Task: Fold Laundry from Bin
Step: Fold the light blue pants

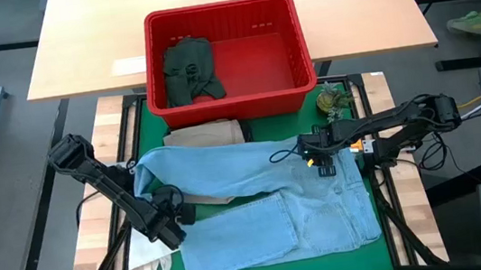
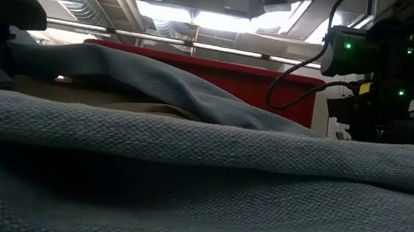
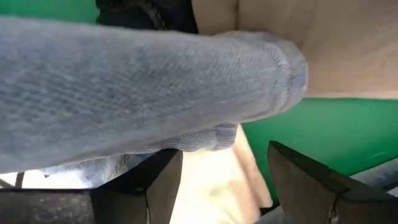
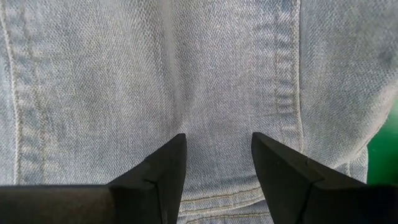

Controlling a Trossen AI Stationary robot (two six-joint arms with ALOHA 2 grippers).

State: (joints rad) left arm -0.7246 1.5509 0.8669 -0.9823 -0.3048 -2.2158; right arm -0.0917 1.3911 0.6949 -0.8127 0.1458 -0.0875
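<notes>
The light blue jeans (image 1: 267,209) lie spread across the green worktop (image 1: 144,123), one leg reaching toward the left arm and the waist end under the right arm. Behind them, the red bin (image 1: 227,59) sits at the far edge of the green surface, with a dark green piece (image 1: 189,70) bunched in its left part. A tan garment (image 1: 204,135) lies between the bin and the jeans, partly covered by the denim. The left tool (image 3: 224,180) sits at the end of the upper jean leg, its fingers spread apart with nothing between them; the leg's hem hangs just in front. The right tool (image 4: 217,165) hovers over the waist area of the jeans, fingers parted and empty, pointing at the seams. A white tote bag (image 1: 147,268) lies at the near left corner.
</notes>
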